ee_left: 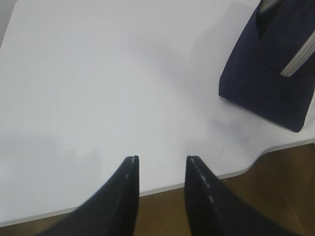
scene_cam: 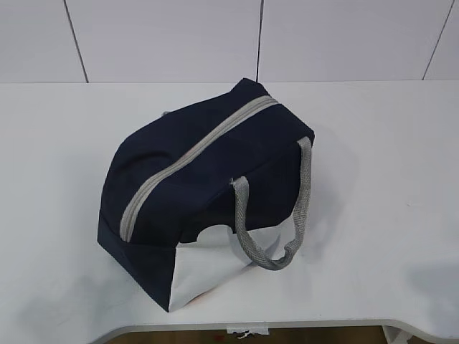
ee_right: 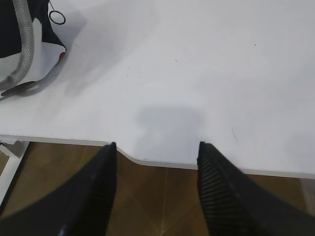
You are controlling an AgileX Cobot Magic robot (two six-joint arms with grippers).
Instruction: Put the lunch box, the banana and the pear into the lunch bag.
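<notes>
White surface (scene_cam: 401,215) is carrying the navy lunch bag (scene_cam: 201,186) at centre, zipper (scene_cam: 193,154) looking closed, while left gripper (ee_left: 161,160) and right gripper (ee_right: 156,145) fingers are hanging spread and empty at six o'clock, so packing is risking stalling with no food showing.

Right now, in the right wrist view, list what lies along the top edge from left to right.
Grey webbing handle → metal ring pull → bare white table.
</notes>
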